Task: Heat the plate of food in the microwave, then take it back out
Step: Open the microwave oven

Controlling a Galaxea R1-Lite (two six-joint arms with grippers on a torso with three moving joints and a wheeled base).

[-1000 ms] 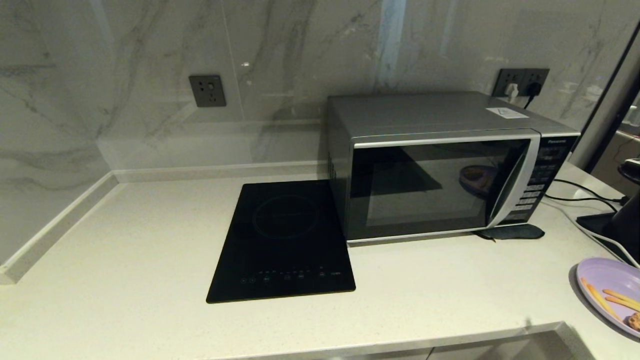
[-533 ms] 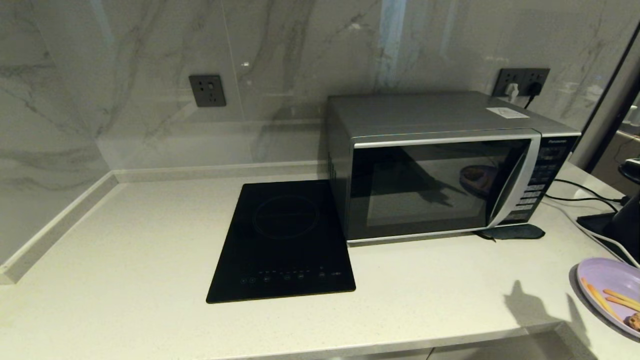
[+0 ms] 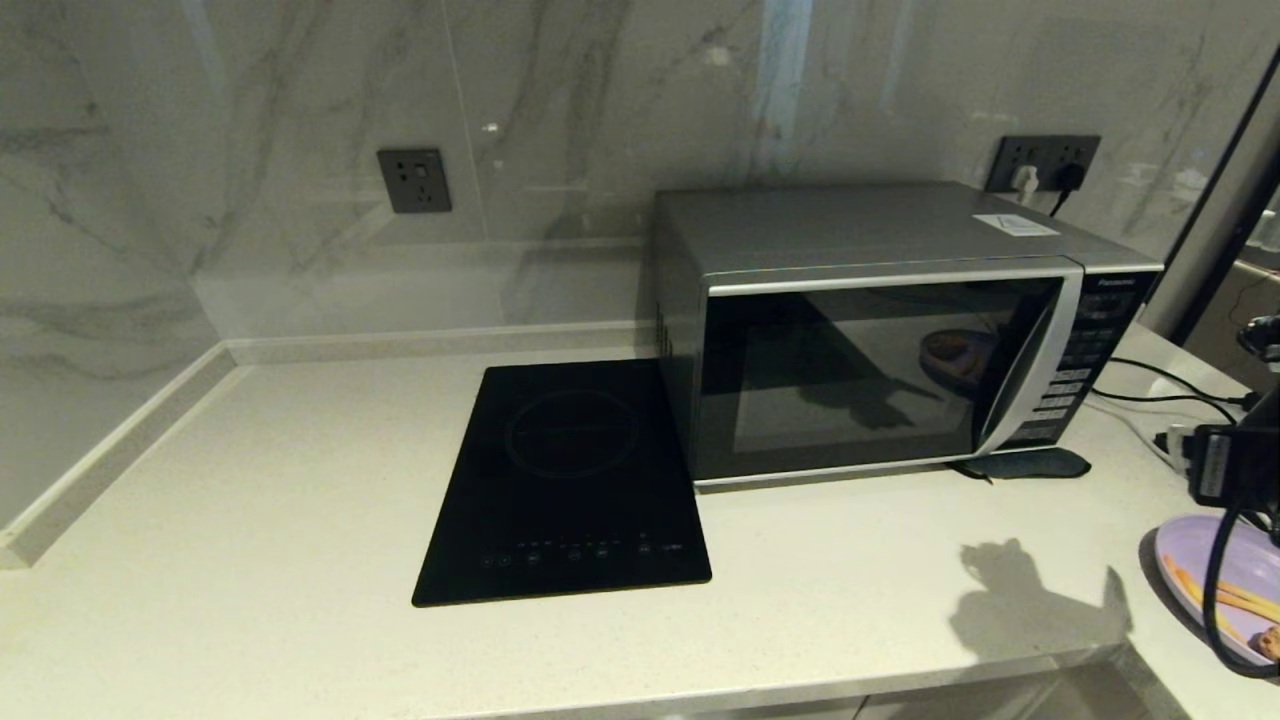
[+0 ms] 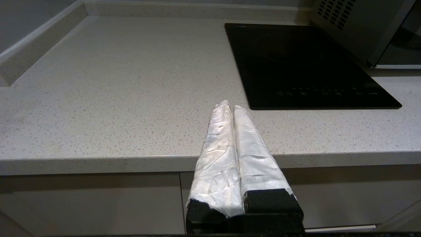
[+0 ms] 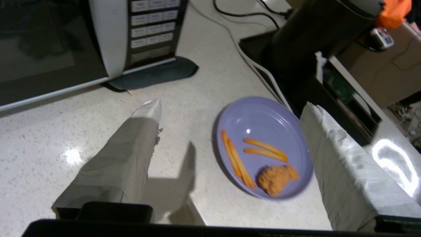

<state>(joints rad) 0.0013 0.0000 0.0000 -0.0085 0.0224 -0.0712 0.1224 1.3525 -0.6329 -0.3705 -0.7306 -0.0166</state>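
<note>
Step in hand: reach for microwave door handle, microwave (image 3: 890,330) door shut, nothing heated yet. Right hand (image 5: 230,138) above worktop (image 3: 300,480) near right front edge, fingers spread wide, empty, plate just below and between them. Left hand (image 4: 230,108) low at worktop's front edge, fingers pressed together, empty, idle. Plate: lavender, shallow, round; thin orange sticks plus brown crumbly piece. Next, by judgement: open door first, then lower to plate rim; shallow rim calls for careful edge pinch.

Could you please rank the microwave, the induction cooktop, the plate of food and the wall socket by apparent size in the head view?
1. microwave
2. induction cooktop
3. plate of food, partly cut off at the frame edge
4. wall socket
</note>
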